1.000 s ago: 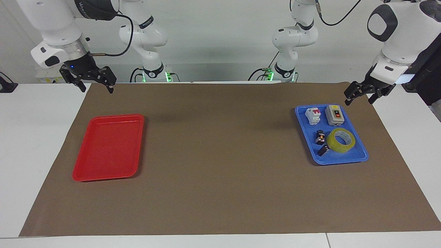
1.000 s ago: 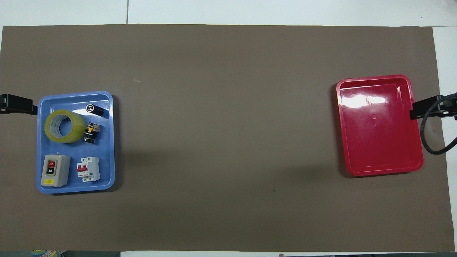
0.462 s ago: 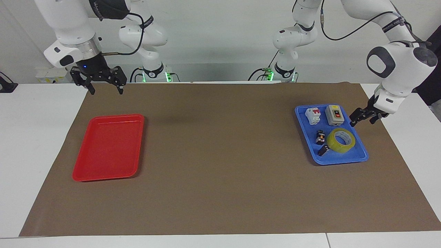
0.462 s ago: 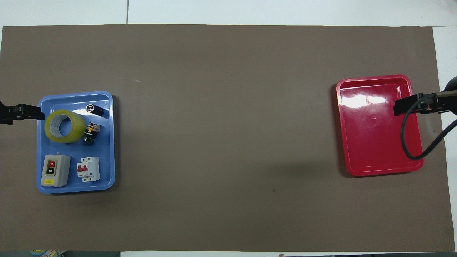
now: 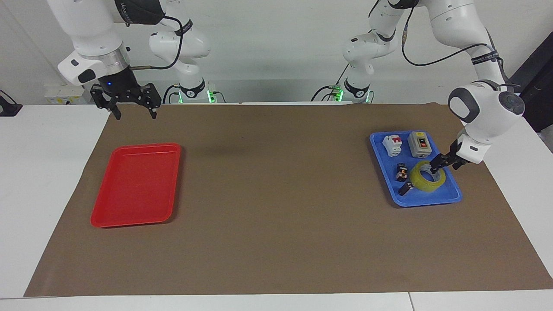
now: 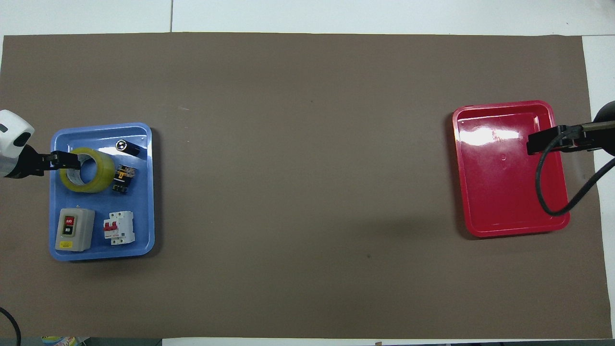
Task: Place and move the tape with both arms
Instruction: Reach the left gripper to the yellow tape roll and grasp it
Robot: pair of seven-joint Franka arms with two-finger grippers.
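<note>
Left hand (image 5: 439, 168) open at tape (image 5: 425, 181) – right hand (image 5: 131, 110) aloft.

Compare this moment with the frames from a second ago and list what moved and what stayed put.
The left end effector came down from beside the blue tray onto the tape, open, with nothing gripped yet. The right end effector shifted a little toward the table's middle, staying raised near the red tray and open. The tape, both trays, the grey switch box and the other small parts kept their places.
</note>
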